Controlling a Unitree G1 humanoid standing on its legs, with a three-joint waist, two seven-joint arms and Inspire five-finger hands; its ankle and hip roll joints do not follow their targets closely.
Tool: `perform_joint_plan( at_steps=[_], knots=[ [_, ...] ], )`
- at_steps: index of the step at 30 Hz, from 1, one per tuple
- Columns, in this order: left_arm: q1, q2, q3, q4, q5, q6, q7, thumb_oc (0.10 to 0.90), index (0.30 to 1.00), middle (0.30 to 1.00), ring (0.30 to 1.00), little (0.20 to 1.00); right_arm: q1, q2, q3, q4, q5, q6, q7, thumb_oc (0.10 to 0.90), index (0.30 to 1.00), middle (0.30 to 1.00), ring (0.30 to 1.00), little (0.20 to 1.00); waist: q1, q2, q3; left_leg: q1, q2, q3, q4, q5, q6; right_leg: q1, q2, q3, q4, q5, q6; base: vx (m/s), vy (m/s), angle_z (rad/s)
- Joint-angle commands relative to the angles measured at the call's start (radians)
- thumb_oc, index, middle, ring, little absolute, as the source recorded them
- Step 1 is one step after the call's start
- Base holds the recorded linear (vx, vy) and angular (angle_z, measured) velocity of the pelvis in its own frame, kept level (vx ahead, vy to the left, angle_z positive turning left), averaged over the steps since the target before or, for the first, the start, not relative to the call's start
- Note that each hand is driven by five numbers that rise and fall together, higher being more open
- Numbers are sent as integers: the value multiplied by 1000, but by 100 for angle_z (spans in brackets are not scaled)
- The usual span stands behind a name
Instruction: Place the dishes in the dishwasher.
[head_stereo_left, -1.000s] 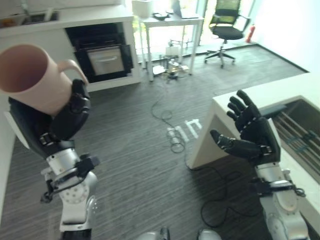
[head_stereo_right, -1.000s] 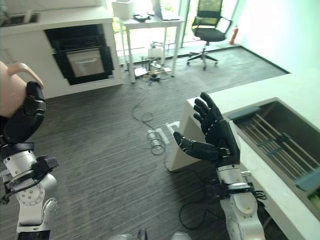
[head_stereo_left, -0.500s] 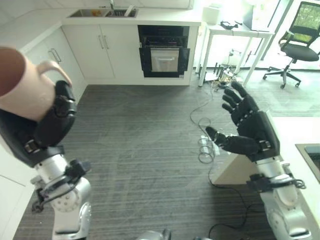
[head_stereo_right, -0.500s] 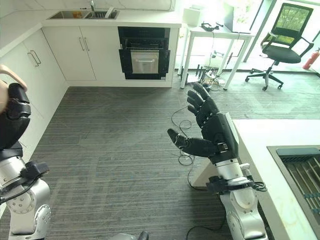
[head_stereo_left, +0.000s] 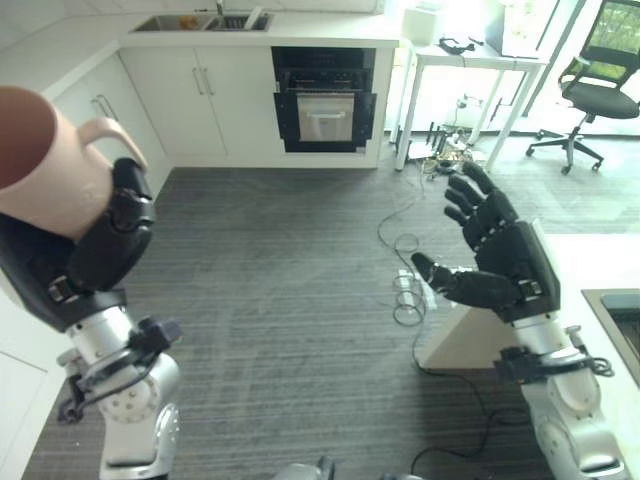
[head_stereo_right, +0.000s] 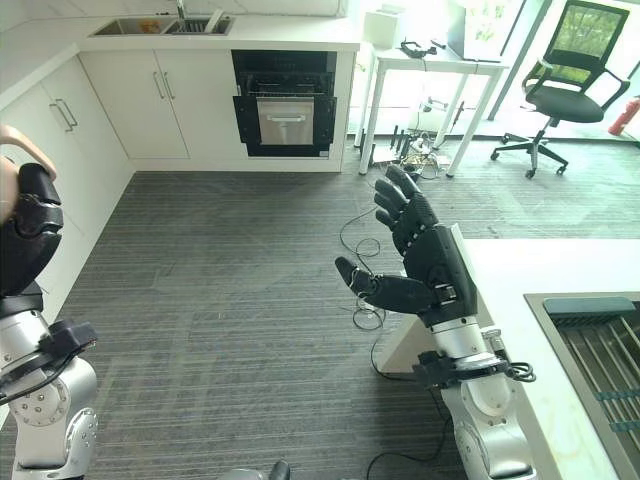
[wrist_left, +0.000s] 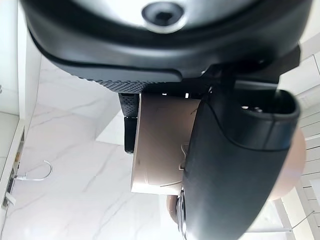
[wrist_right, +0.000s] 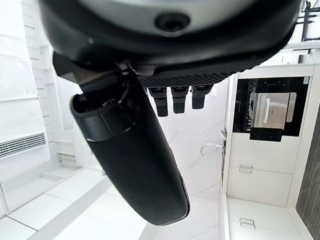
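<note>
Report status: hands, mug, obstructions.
Left hand shut on pink mug, held raised. Right hand open, holding nothing. Cables on floor ahead, beside the counter.

A smooth, matt pink ceramic-looking mug (head_stereo_left: 45, 160) is gripped by the left hand (head_stereo_left: 105, 240), whose shell is seen as dark matt plastic. Same dark matt finish is found on the right hand (head_stereo_left: 500, 265), fingers spread. The floor (head_stereo_left: 290, 290) is covered in ribbed grey carpet. Cabinets (head_stereo_left: 215, 100) are finished in smooth white, the oven (head_stereo_left: 323, 100) fronted in glossy black glass.
</note>
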Motion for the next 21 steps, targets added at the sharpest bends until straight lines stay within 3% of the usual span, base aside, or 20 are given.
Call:
perform_joint_plan(
  at_steps=[1, 5, 6, 7, 8, 9, 10, 11, 12, 13, 14, 16, 19, 21],
  knots=[
    [-25, 63, 62, -82, 19, -89, -31, 400, 300, 300, 300, 300, -92, -13, -4, -74, -2, -79, -10, 800, 900, 900, 900, 900, -1, 1, -78, 4, 152, -4, 147, -175, -117, 16, -23, 10, -32, -17, 72, 76, -87, 12],
    [-1, 59, 76, -93, 1, -109, -46, 400, 300, 300, 300, 300, -94, -28, -6, -72, 17, -58, 2, 800, 900, 900, 900, 900, 2, -12, -70, 27, 156, 14, 147, -155, -130, 22, -9, 20, -32, -18, 53, 125, -129, 8],
    [1, 58, 74, -94, 4, -113, -42, 400, 300, 300, 300, 300, -94, -34, -6, -67, 22, -60, 4, 800, 900, 900, 900, 900, 1, -17, -65, 36, 148, 33, 147, -123, -131, 24, -6, 23, -32, -20, 46, 178, -174, -5],
    [2, 57, 70, -96, 11, -126, -45, 400, 300, 300, 300, 300, -92, -47, -13, -65, 29, -57, 9, 800, 900, 900, 900, 900, -3, -40, -46, 46, 112, 95, 177, -21, -141, 32, -14, 24, -32, -27, 23, 154, -129, -3],
    [-1, 48, 55, -96, 30, -138, -56, 400, 300, 300, 300, 300, -74, -50, -33, -54, 29, -57, 13, 800, 900, 900, 900, 900, -17, -44, -18, -51, 117, 173, 297, 52, -160, 49, -10, 8, -32, -24, 6, 155, -65, 16],
    [-6, 48, 47, -92, 22, -140, -63, 400, 300, 300, 300, 300, -65, -52, -47, -48, 31, -58, 16, 800, 900, 900, 900, 900, -28, -41, -10, -86, 151, 218, 284, 73, -166, 57, -6, 2, -32, -27, 7, 282, 173, 55],
    [-12, 46, 39, -71, -8, -156, -92, 400, 300, 300, 300, 300, -54, -56, -80, -39, 51, -57, 40, 800, 900, 900, 900, 900, -37, -25, -5, -109, 227, 243, 147, 100, -176, 72, 0, 6, -32, -47, 26, 329, 303, 78],
    [-9, 47, 36, -64, -13, -165, -105, 400, 300, 300, 300, 300, -52, -56, -93, -35, 62, -54, 59, 800, 900, 900, 900, 900, -39, -3, -3, -144, 271, 220, 147, 86, -181, 82, 14, 15, -32, -57, 33, 413, 458, 78],
    [-4, 47, 32, -63, -8, -170, -128, 400, 300, 300, 300, 300, -50, -58, -103, -34, 59, -56, 74, 800, 900, 900, 900, 900, -29, 21, 1, -208, 317, 141, 147, 102, -189, 101, 30, 43, -32, -76, 39, 304, 386, 41],
    [1, 47, 28, -64, 0, -174, -141, 400, 300, 300, 300, 300, -48, -61, -108, -31, 45, -65, 74, 800, 900, 900, 900, 900, -26, 30, 0, -235, 330, 97, 147, 126, -193, 109, 40, 57, -32, -83, 35, 351, 421, 10],
    [5, 44, 24, -70, 37, -171, -141, 400, 300, 300, 300, 300, -43, -77, -107, -35, 43, -65, 51, 800, 900, 900, 900, 900, -27, 33, -5, -254, 332, 85, 147, 108, -193, 123, 34, 63, -32, -98, 37, 294, 346, -7],
    [3, 52, 15, -68, 54, -151, -124, 400, 300, 300, 300, 300, -39, -81, -104, -32, 68, -49, 39, 800, 900, 900, 900, 900, -31, 32, -21, -233, 313, 102, 147, 42, -181, 138, -1, 62, -32, -100, 55, 298, 375, -20],
    [-18, 71, 4, -45, 21, -137, -139, 400, 300, 300, 300, 300, -28, -58, -100, -45, 64, -50, 46, 800, 900, 900, 900, 900, -21, 34, -44, -213, 267, 105, 147, 12, -153, 197, -67, 58, -32, -100, 105, 338, 404, -40],
    [-35, 75, -10, -32, -4, -124, -179, 400, 300, 300, 300, 300, -23, -36, -87, -68, 20, -43, 38, 800, 900, 900, 900, 900, -17, 29, -52, -199, 238, 96, 147, 0, -129, 216, -102, 37, -32, -45, 135, 245, 270, 0]
  ],
)
